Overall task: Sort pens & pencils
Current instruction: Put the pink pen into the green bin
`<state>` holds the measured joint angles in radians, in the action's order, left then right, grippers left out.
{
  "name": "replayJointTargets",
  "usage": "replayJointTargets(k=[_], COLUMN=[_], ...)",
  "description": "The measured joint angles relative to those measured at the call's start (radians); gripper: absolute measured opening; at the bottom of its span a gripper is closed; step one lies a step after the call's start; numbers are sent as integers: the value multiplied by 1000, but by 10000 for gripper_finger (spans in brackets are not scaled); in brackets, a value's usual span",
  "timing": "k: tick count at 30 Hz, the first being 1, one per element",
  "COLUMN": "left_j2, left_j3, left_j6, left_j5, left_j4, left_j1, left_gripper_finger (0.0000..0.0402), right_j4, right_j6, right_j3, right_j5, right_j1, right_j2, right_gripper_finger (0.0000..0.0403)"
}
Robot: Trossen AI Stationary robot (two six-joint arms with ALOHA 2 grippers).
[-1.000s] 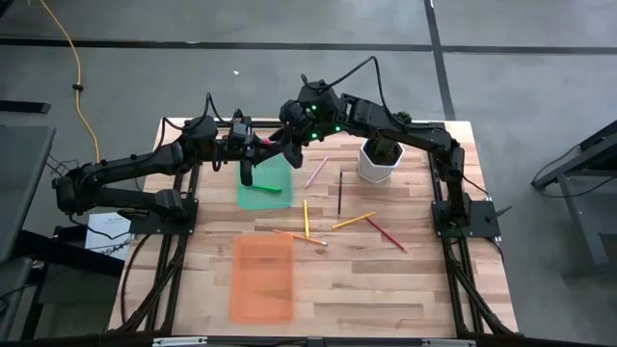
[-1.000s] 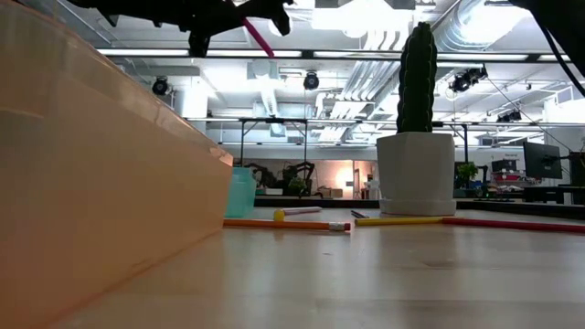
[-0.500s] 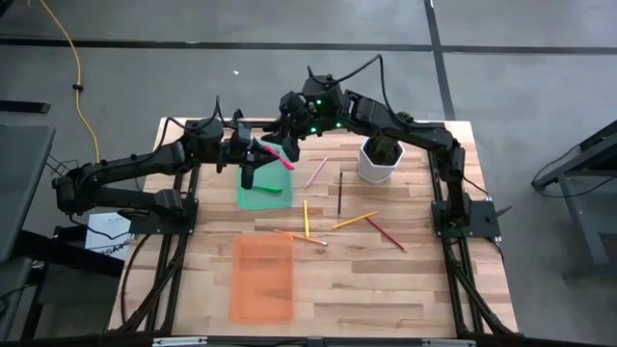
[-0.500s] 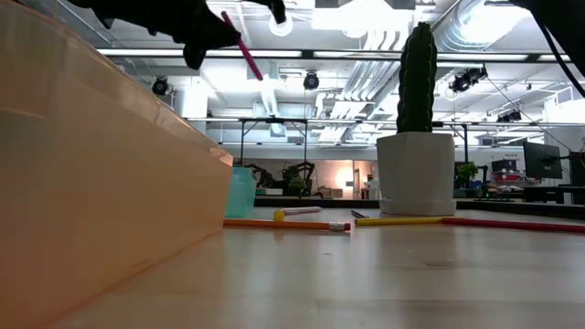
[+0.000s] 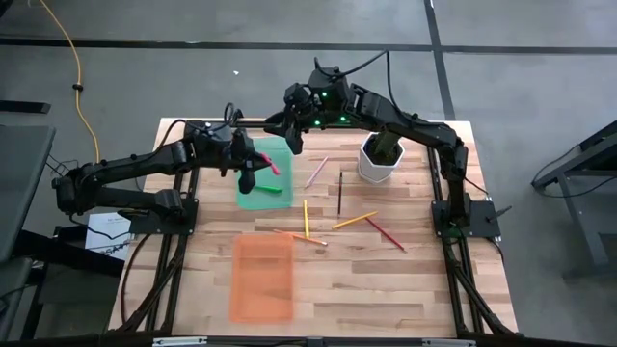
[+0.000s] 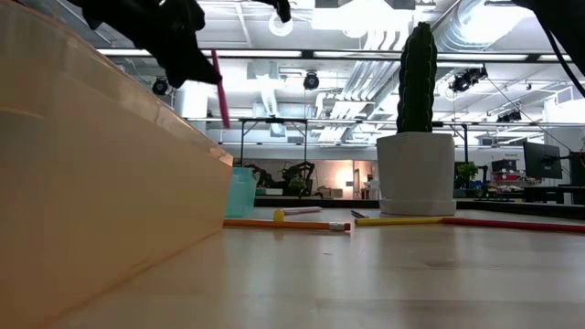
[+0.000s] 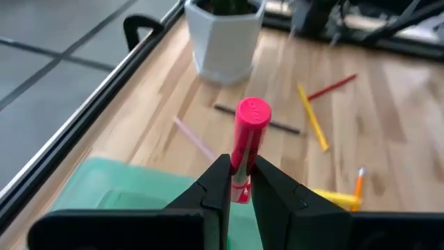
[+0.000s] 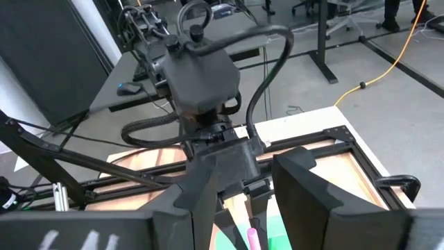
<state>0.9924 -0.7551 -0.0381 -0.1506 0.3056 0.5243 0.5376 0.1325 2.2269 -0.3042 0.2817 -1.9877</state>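
Left gripper [image 5: 254,172] now over green tray [image 5: 253,197], jaws clamping magenta pen [image 7: 245,140], right gripper [image 5: 293,141] jaws part open, cactus pot [image 5: 377,162] nearby.

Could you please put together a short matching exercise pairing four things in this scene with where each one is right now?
Things:
1. magenta pen
2. green pen
3. orange tray
4. right end effector

Places or states:
A. lying inside the green tray
B. empty and open, above the green tray's far edge
C. clamped in the left end effector
D. holding nothing, on the table's near side

Pairs: 1-C, 2-A, 3-D, 4-B
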Motion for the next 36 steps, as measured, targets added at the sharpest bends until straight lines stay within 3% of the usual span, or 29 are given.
replayJointTargets(k=[13,24,36], left_j2=[5,90,118], left_j3=[0,0,0], left_j6=[-94,-89,-90], left_j5=[98,64,62], left_j4=[186,200,200], left_j1=[0,-1,0], left_gripper_finger=[25,52,46], right_j4=[63,91,131], right_j6=[-13,-14,-15], right_j3=[0,0,0], right_j5=[0,0,1], right_j1=[0,-1,-1], right_j2=[0,0,0], right_gripper_finger=[131,131,131])
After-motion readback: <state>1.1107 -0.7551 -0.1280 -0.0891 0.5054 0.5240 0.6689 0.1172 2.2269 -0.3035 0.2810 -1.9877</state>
